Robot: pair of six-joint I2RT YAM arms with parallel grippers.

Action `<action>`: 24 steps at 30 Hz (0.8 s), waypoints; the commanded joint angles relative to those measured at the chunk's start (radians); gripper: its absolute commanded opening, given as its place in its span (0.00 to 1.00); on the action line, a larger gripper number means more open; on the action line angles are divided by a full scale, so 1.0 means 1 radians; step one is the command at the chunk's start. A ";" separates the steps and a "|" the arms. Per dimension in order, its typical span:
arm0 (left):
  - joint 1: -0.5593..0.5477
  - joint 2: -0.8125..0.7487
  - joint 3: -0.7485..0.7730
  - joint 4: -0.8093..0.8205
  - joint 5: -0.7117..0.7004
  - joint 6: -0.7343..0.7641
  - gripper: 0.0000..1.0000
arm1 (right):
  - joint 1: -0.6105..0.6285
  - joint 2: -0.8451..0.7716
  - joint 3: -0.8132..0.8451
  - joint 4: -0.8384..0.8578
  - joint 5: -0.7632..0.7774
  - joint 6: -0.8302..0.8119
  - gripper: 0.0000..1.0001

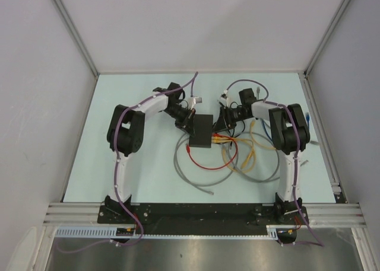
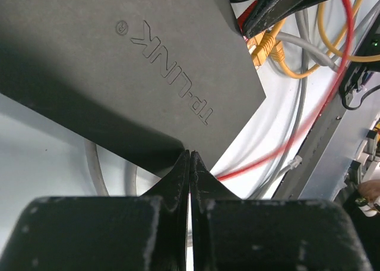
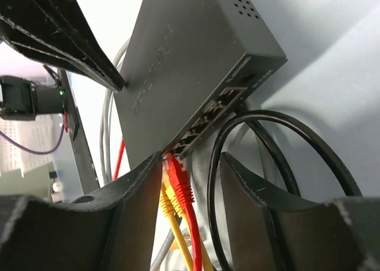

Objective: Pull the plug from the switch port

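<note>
- Switch lies flat on the table, mid-way between the two arms, logo face up. Its port row faces the right arm, where the cables fan out.
- Left gripper: fingers pressed together, nothing between them. The joined tips sit at the switch's edge. In the right wrist view one tip touches the top face near that edge. Judgement: it is there as a brace, so the light box does not slide when a cable is tugged.
- Cannot tell whether the brace bears down on the top or pushes against the side.
- Right gripper: fingers spread, holding nothing, one on each side of the plugs at the port row.
- Red plug is seated in a port and lies roughly central in the gap. Yellow plugs sit just beside it, toward one finger.
- A black cable loops through the same gap, on the other side of the red plug.
- Several ports further along the row look unoccupied.
- Judgement: the wide straddle lines the claw up with the plug body, not the cord, so the pull runs straight out of the socket.
- Risk, as judged: closing here could pinch yellow or black along with red. Which plug is meant cannot be told. Red seems likeliest.
- Step in hand: approach done, pinch not yet made. No plug is out.
</note>
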 commanded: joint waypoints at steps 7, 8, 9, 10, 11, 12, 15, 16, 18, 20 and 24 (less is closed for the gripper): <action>-0.007 0.041 0.025 0.000 -0.051 0.006 0.00 | 0.015 0.043 0.072 -0.125 -0.028 -0.120 0.39; -0.007 0.041 0.025 0.000 -0.053 0.006 0.00 | 0.015 0.043 0.070 -0.125 -0.030 -0.120 0.39; -0.007 0.043 0.025 0.002 -0.053 0.006 0.00 | 0.013 0.044 0.070 -0.125 -0.033 -0.122 0.38; -0.007 0.044 0.026 0.002 -0.057 0.006 0.00 | 0.012 0.044 0.070 -0.126 -0.039 -0.127 0.37; -0.007 0.044 0.026 0.003 -0.059 0.004 0.00 | 0.015 0.044 0.070 -0.134 -0.050 -0.134 0.37; -0.007 0.043 0.026 0.003 -0.059 0.004 0.00 | 0.013 0.044 0.070 -0.137 -0.060 -0.142 0.38; -0.007 0.044 0.028 0.005 -0.064 0.003 0.00 | 0.013 0.043 0.073 -0.157 -0.108 -0.168 0.40; -0.007 0.046 0.028 0.003 -0.065 0.003 0.00 | 0.012 0.043 0.076 -0.169 -0.125 -0.186 0.41; -0.007 0.046 0.028 0.003 -0.065 0.003 0.00 | 0.009 0.044 0.081 -0.181 -0.157 -0.200 0.41; -0.007 0.046 0.026 0.005 -0.067 0.003 0.00 | 0.009 0.050 0.088 -0.194 -0.160 -0.208 0.41; -0.008 0.044 0.026 0.005 -0.070 0.001 0.00 | 0.015 0.060 0.102 -0.215 -0.171 -0.229 0.42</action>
